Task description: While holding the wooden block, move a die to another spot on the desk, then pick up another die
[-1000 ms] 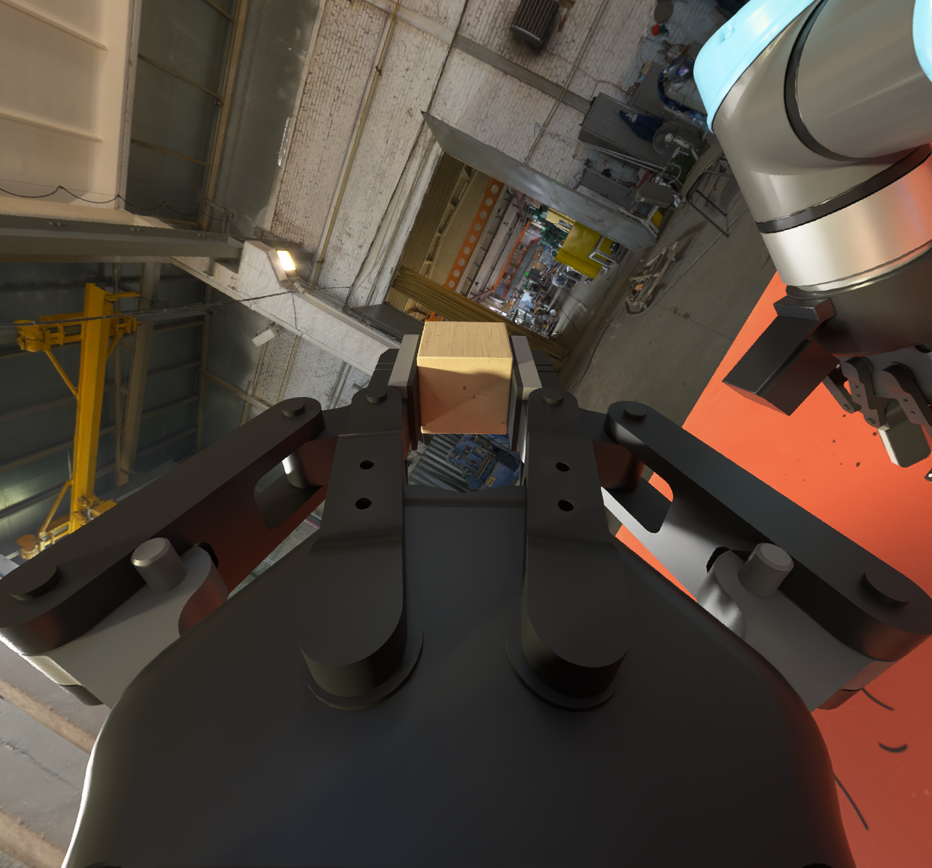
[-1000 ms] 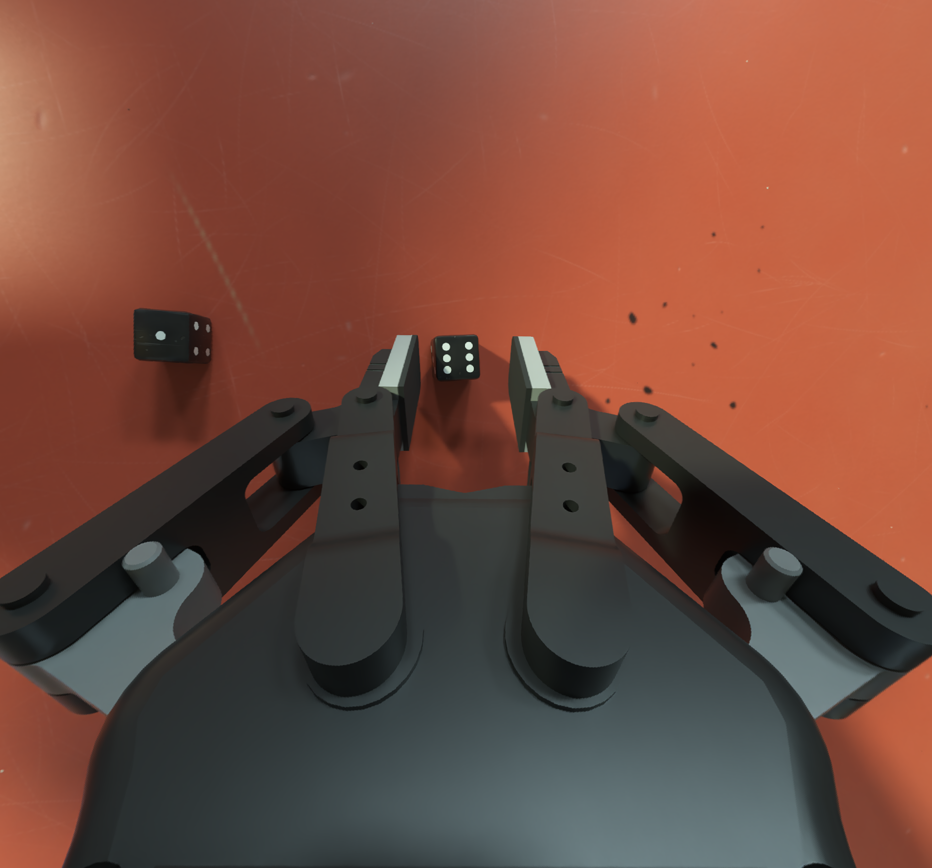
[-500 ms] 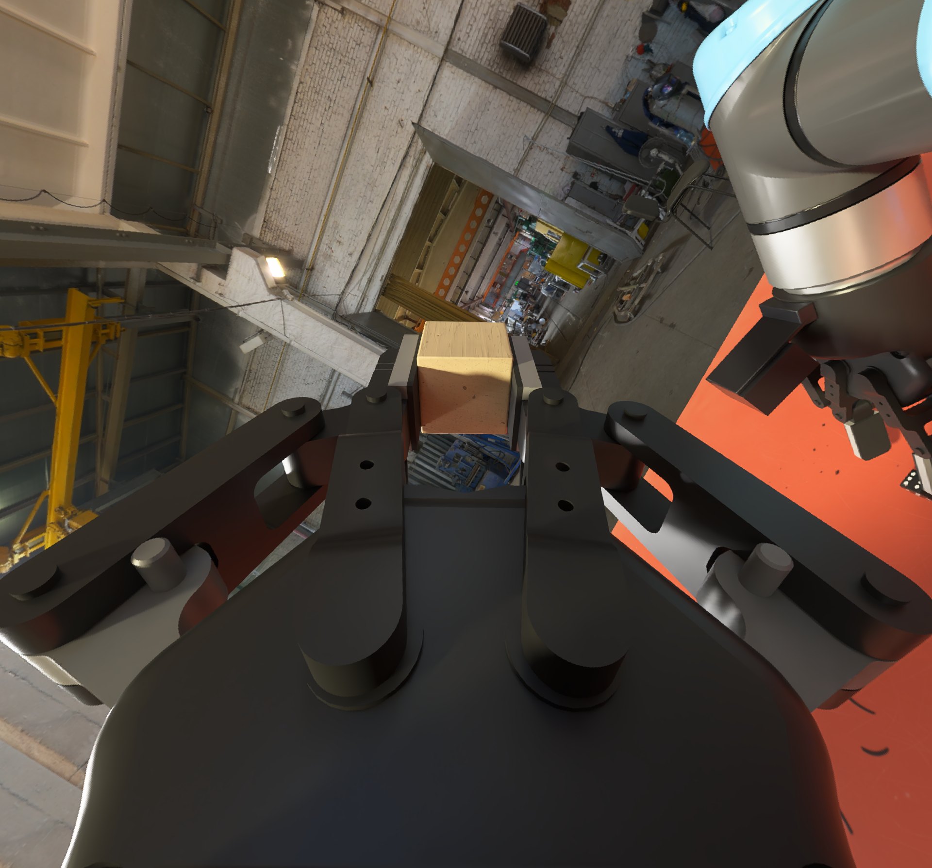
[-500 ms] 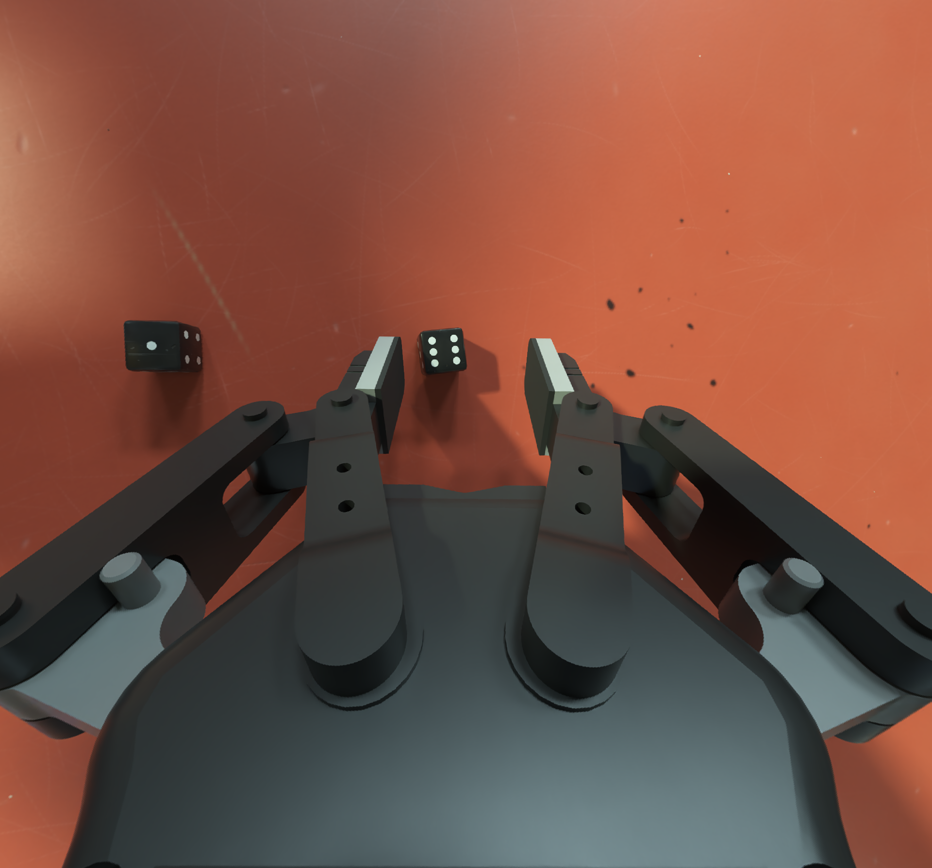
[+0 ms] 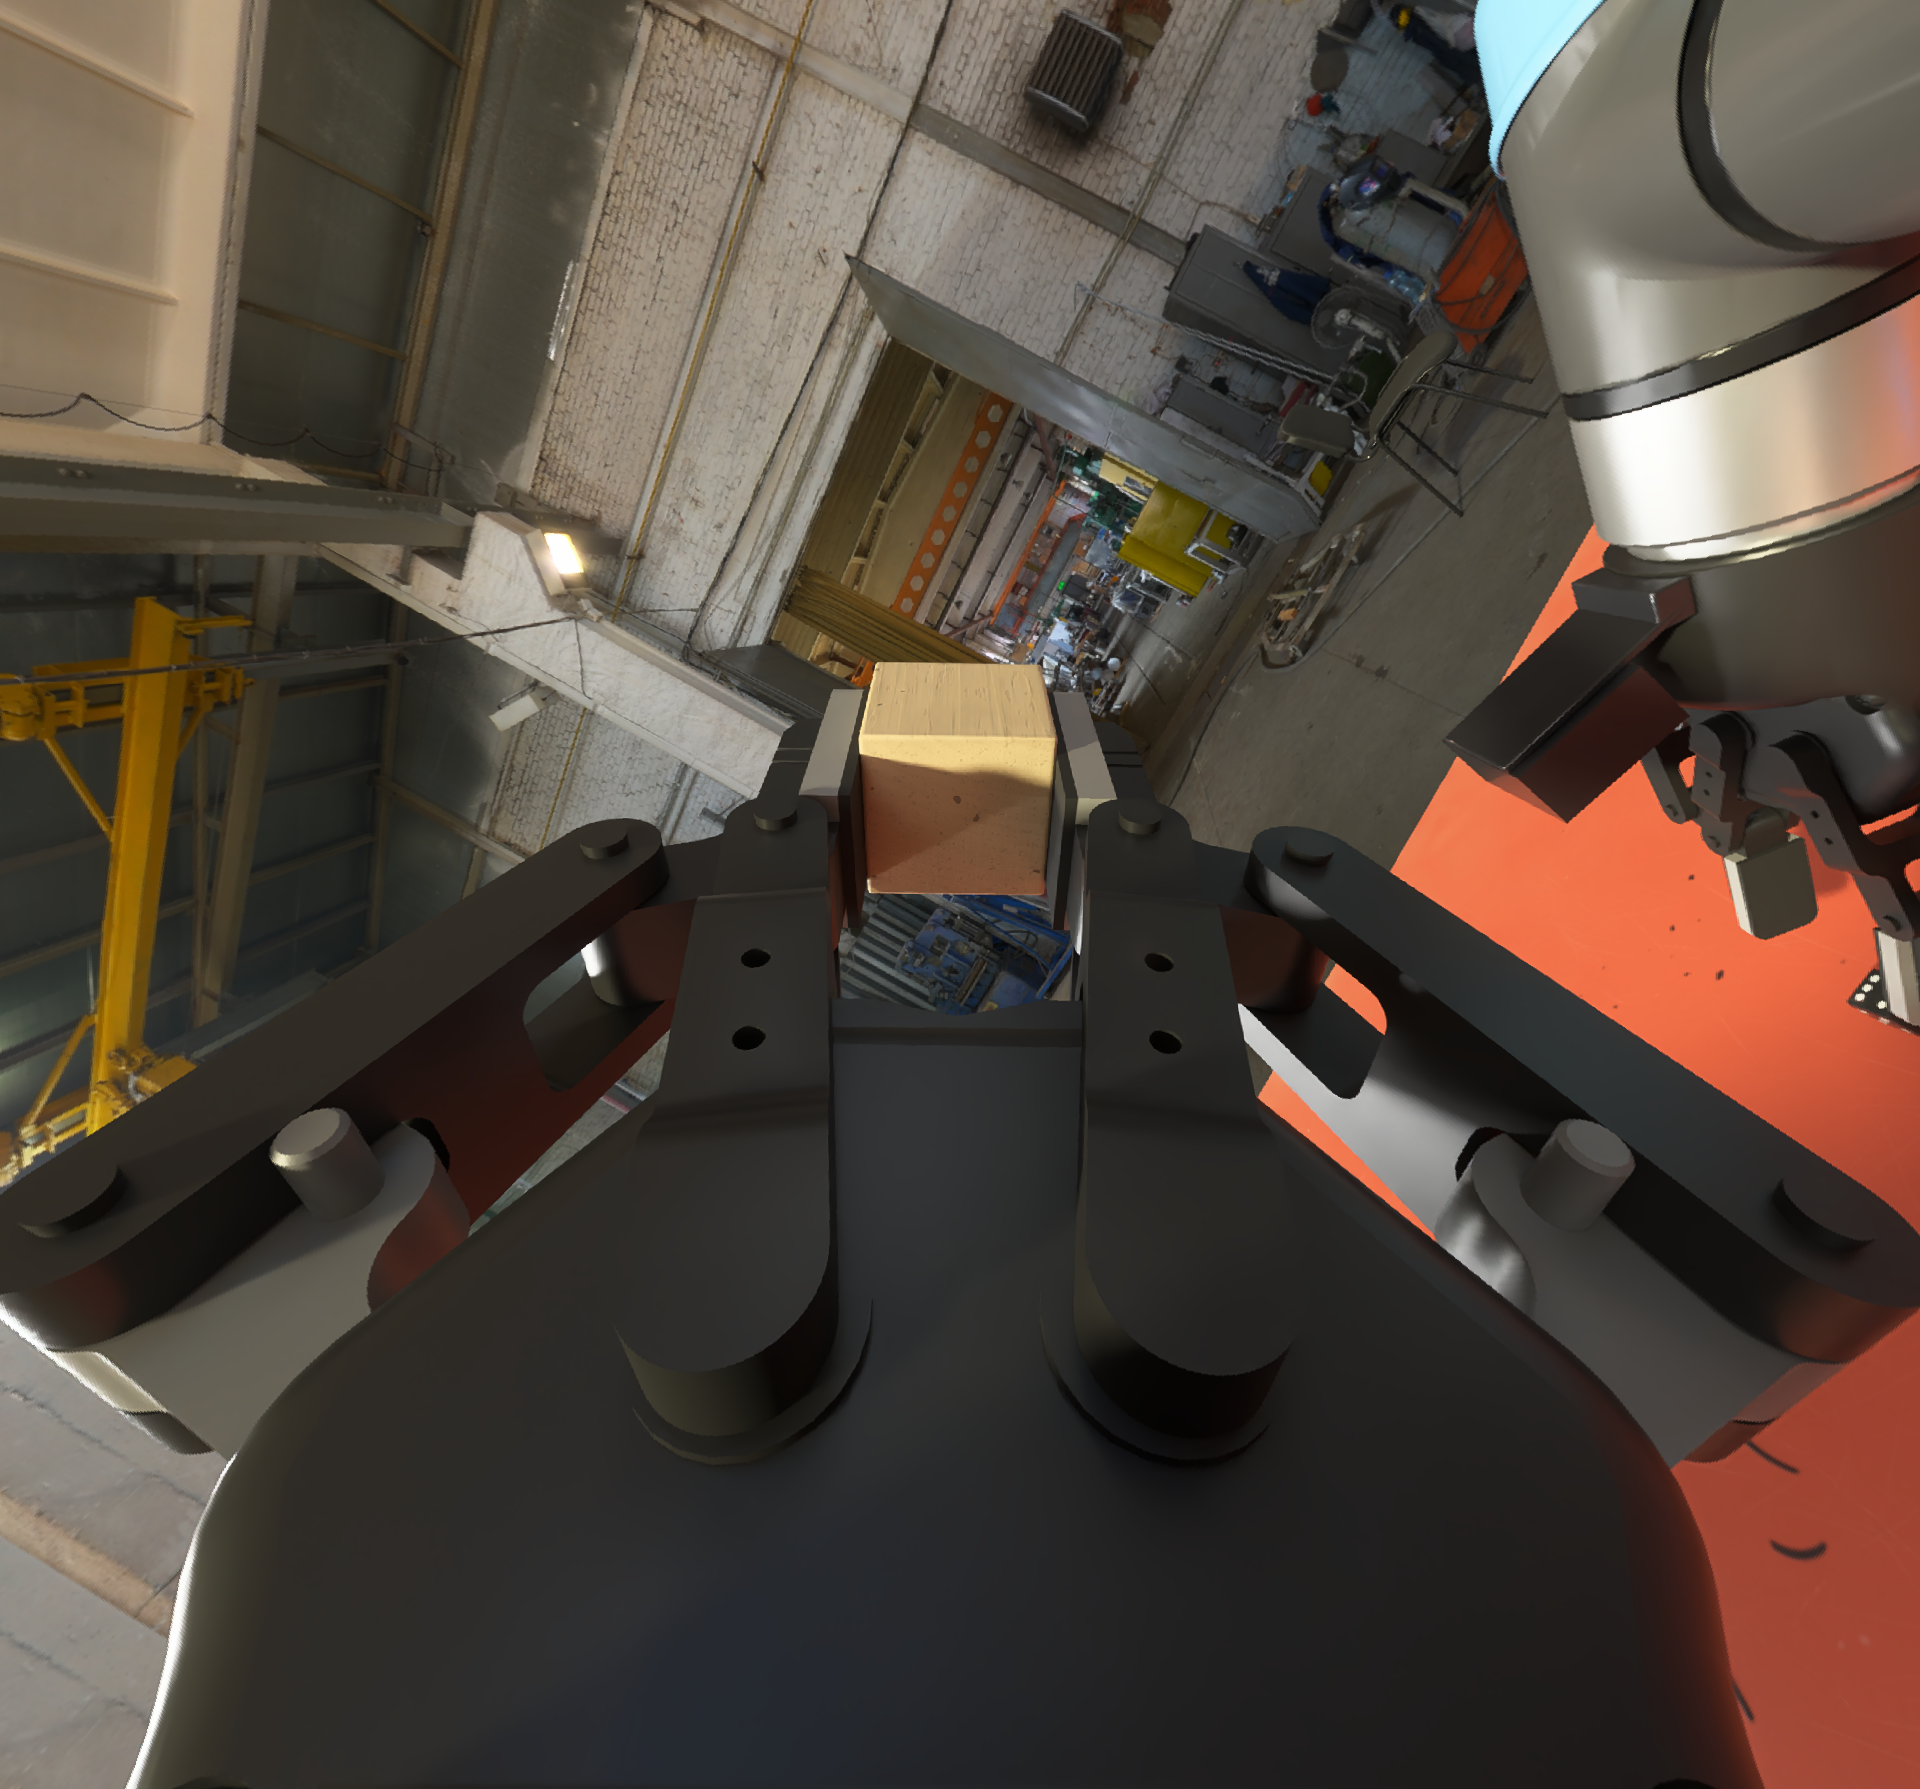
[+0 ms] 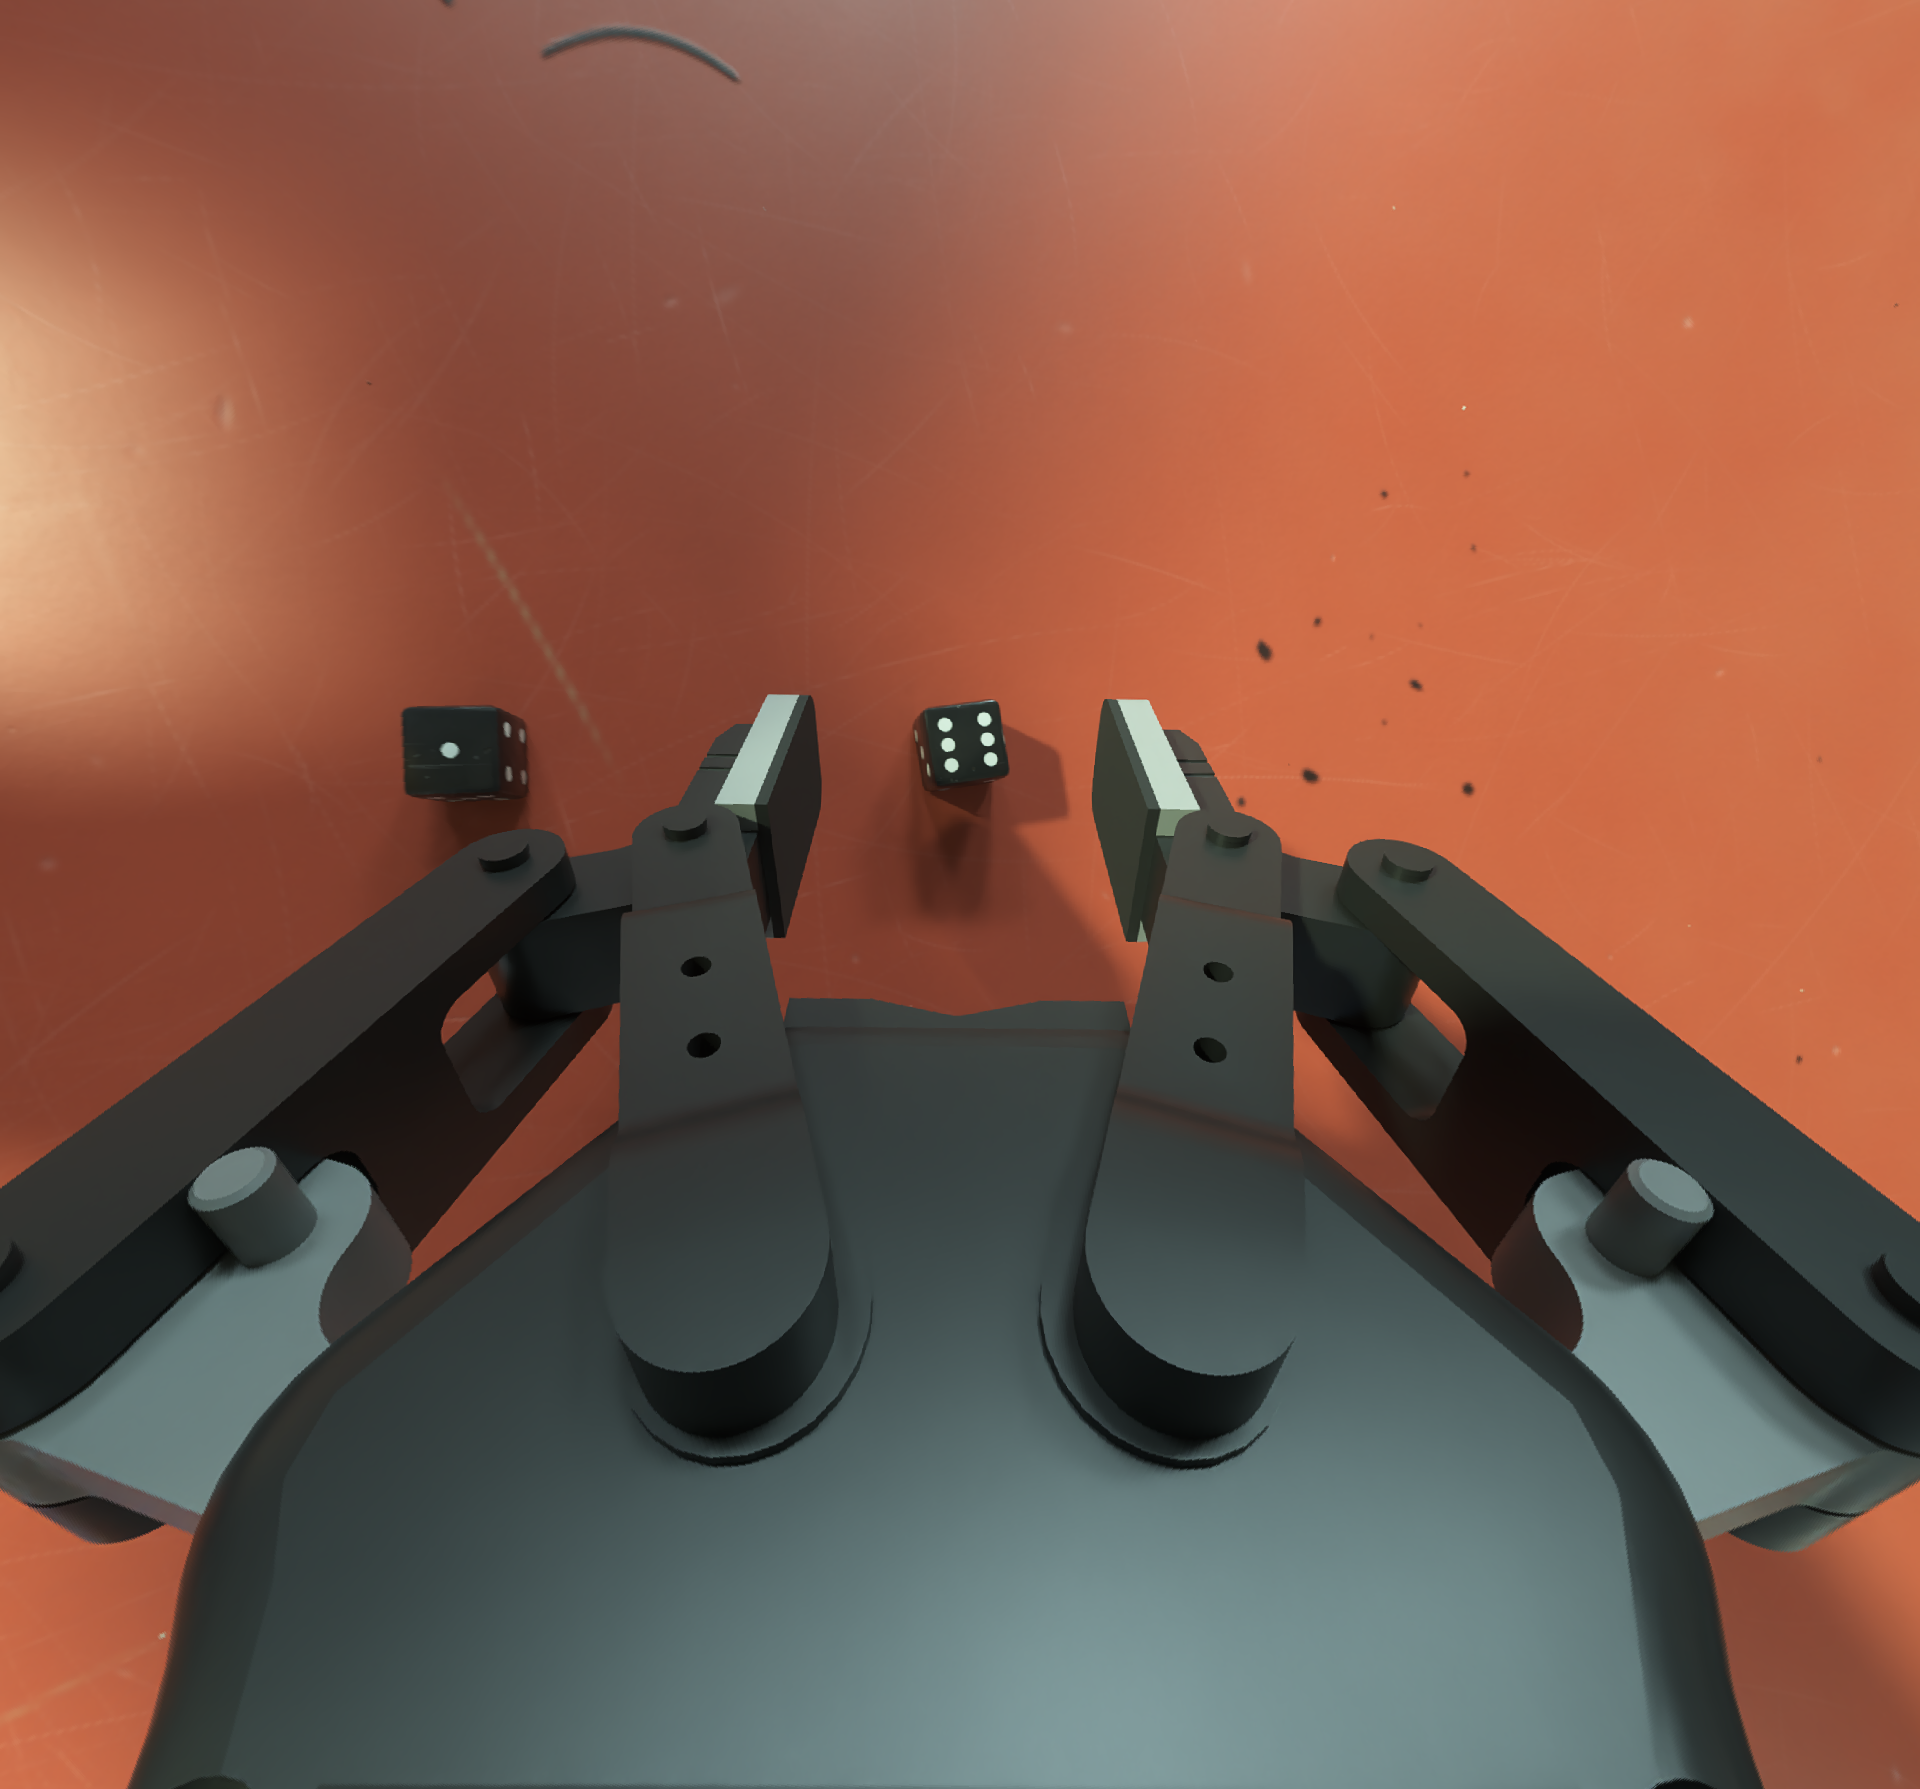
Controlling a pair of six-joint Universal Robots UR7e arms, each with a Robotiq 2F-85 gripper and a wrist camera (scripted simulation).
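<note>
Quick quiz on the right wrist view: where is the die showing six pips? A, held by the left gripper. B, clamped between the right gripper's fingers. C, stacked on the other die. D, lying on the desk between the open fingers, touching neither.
D: the six-pip die sits on the orange desk with a clear gap to each side of the open right gripper.

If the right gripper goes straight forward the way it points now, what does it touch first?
Most likely the six-dot die, lying on the red desk between the open fingers of the right gripper. The exact depth is unclear.
</note>
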